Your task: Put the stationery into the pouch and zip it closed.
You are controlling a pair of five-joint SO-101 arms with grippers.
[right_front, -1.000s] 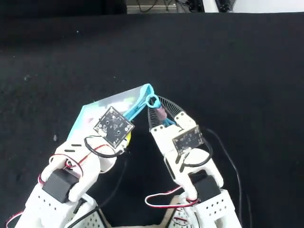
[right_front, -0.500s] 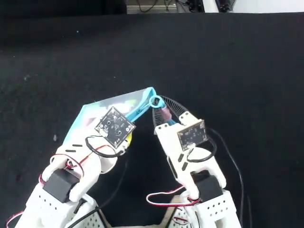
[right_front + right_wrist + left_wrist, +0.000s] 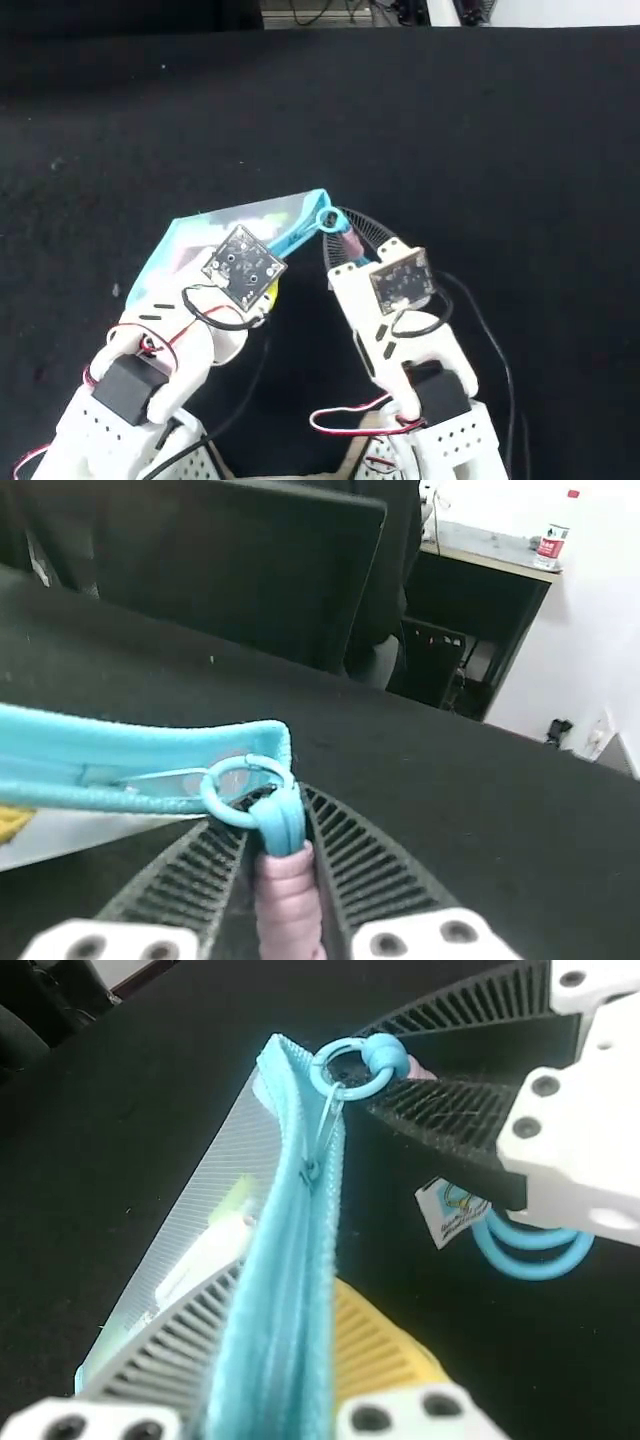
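The pouch (image 3: 245,215) is held up off the black table (image 3: 480,150) by the left gripper, a flat see-through sleeve with a bright blue zipper band (image 3: 285,1290) along its upper edge. Pale bits of stationery (image 3: 215,1245) show through the mesh wall, so the filling looks done. The slider sits right up at the pouch's far corner, though I can't tell for certain that the teeth are fully meshed.

It looks light and floppy, with slick sides that would buckle or slip if pinched. The woven zipper band is the firmest place to take hold, and the pull ring (image 3: 235,780) is the natural handle for the slider.

That is how both arms have it. The left gripper (image 3: 285,1360) is closed on the zipper band, one ribbed finger on each side, bracing the pouch. The right gripper (image 3: 275,825) is closed around the pink cord (image 3: 285,890) hanging from the ring, its black fingers meeting just behind the blue knot. A hard tug could drag the whole pouch along.
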